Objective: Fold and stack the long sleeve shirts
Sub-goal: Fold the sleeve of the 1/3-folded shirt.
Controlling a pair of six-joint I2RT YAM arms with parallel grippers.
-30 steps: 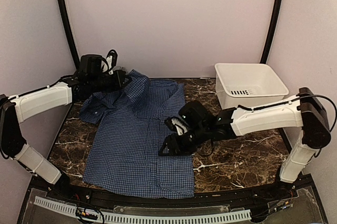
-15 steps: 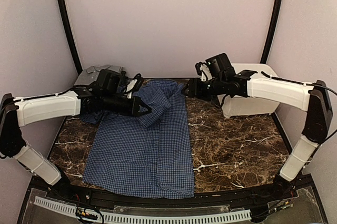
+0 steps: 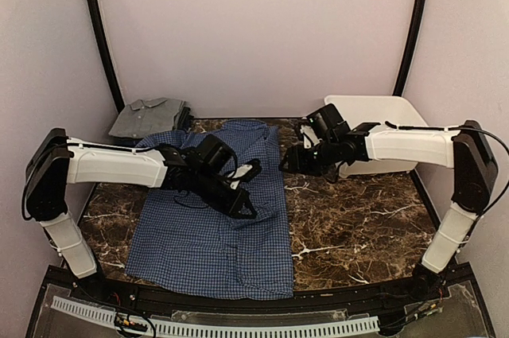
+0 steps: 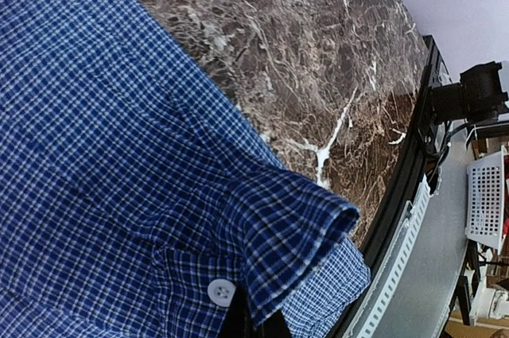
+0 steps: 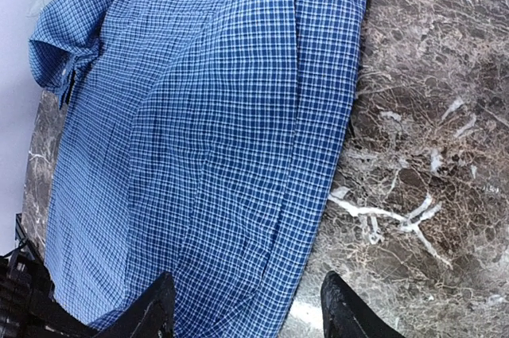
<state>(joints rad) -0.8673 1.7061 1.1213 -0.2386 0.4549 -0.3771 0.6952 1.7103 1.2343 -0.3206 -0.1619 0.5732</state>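
Note:
The blue checked shirt (image 3: 199, 250) lies spread flat on the marble table, collar toward the back. My left gripper (image 3: 243, 207) is over the middle of the shirt, shut on its sleeve cuff (image 4: 294, 235). The cuff has a white button (image 4: 221, 291) and is pinched between the dark fingers (image 4: 256, 320). My right gripper (image 3: 288, 165) hovers open and empty over the shirt's right edge (image 5: 334, 139), with its fingertips (image 5: 161, 306) spread wide. The grey shirt (image 3: 149, 116) lies folded at the back left corner.
A white plastic tub (image 3: 390, 115) stands at the back right, partly behind the right arm. Bare marble table (image 3: 358, 219) lies right of the shirt. The table's front edge and a perforated rail (image 3: 238, 326) run along the bottom.
My left gripper carried the sleeve from the back left across onto the middle of the shirt. My right gripper left the shirt's middle, went to the back, then dropped slightly. The grey shirt is now uncovered.

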